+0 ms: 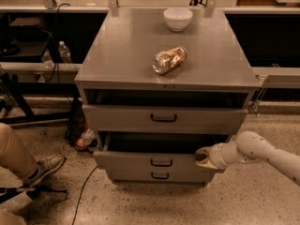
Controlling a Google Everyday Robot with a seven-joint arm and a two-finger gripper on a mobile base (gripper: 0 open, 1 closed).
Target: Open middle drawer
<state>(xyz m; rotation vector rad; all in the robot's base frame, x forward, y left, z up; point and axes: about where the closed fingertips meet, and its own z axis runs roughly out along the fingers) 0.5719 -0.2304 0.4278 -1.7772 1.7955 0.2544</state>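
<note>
The middle drawer [129,161] of the grey metal cabinet [131,55] is pulled out toward me, and a dark gap shows behind its front. Its small black loop handle [161,163] sits in the centre of the front. My gripper [202,156] is at the right end of the drawer's front, against its top edge, on the end of my white arm [262,151], which reaches in from the right. The drawer's inside is in shadow.
The top drawer [122,118] stands slightly open above; the bottom drawer [133,176] is shut. A white bowl [177,18] and a crumpled shiny packet [169,60] lie on the cabinet top. A person's leg and shoe [44,165] are at the left. A cable [82,191] runs across the floor.
</note>
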